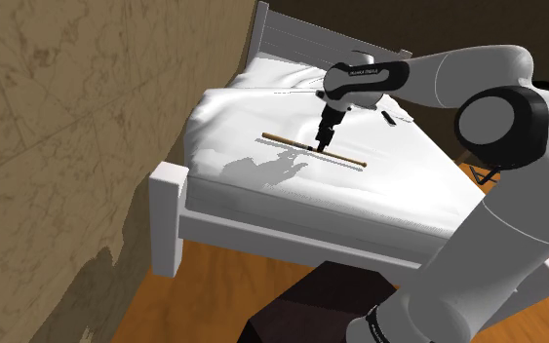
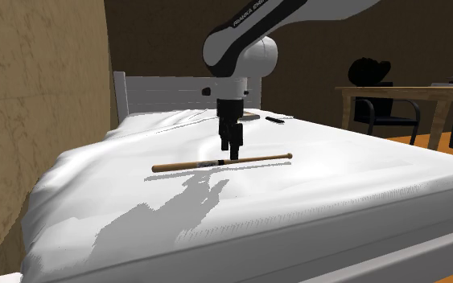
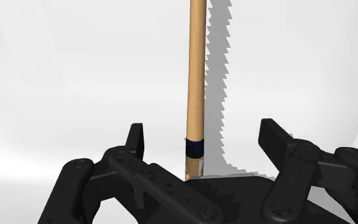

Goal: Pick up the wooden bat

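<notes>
A slim wooden bat (image 1: 301,146) with a dark band lies flat on the white bed (image 1: 409,185), roughly across its middle. In the second exterior view the bat (image 2: 192,166) runs left to right with its knob end at the right. My black gripper (image 1: 323,143) points straight down over the bat's middle, its tips just above it (image 2: 234,151). In the wrist view the gripper (image 3: 205,143) is open, and the bat (image 3: 196,76) runs between the two fingers without touching either one.
A small dark object (image 1: 389,118) lies on the bed near the white headboard (image 2: 160,88). A tan wall (image 1: 58,127) borders the bed's left side. A wooden desk (image 2: 409,95) with dark chairs stands beyond the bed. A white bedpost (image 1: 166,219) marks the foot corner.
</notes>
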`<state>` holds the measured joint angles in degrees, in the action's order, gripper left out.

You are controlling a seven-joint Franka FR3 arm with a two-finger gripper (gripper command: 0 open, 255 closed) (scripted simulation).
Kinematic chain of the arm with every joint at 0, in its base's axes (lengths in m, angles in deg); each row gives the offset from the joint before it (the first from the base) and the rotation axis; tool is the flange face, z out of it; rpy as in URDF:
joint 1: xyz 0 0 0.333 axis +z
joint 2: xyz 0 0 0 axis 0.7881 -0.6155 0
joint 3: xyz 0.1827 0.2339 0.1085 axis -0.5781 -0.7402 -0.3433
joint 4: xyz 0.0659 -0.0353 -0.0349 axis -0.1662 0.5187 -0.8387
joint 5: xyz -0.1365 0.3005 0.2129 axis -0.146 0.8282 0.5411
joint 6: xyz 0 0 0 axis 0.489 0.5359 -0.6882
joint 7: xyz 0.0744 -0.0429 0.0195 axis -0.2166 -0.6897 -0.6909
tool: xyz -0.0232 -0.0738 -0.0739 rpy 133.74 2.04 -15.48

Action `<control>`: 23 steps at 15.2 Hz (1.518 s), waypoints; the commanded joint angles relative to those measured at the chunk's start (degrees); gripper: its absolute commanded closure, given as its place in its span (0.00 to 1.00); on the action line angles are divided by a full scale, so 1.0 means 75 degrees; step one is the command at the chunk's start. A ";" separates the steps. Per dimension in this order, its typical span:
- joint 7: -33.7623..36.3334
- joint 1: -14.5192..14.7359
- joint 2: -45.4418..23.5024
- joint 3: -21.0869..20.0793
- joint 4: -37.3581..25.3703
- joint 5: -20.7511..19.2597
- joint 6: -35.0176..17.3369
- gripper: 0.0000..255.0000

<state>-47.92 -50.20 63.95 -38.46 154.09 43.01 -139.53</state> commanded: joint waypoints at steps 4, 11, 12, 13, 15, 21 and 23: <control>-0.0094 -0.0022 -0.0208 -0.0010 0.0253 0.0111 -0.0445 0.00; -0.0076 -0.0011 -0.0217 -0.0020 0.0272 0.0116 -0.0474 1.00; -0.0074 -0.0009 -0.0228 -0.0023 0.0260 0.0122 -0.0472 1.00; -0.0073 -0.0009 -0.0224 -0.0023 0.0262 0.0120 -0.0470 1.00; -0.0095 -0.0022 -0.0210 -0.0009 0.0251 0.0113 -0.0445 1.00; -0.0012 -0.0004 -0.0010 0.0004 -0.0145 0.0000 0.0129 1.00; 0.0011 0.0000 0.0043 0.0007 -0.0291 -0.0029 0.0323 1.00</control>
<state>-47.81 -50.15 64.27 -38.45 152.77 42.82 -137.99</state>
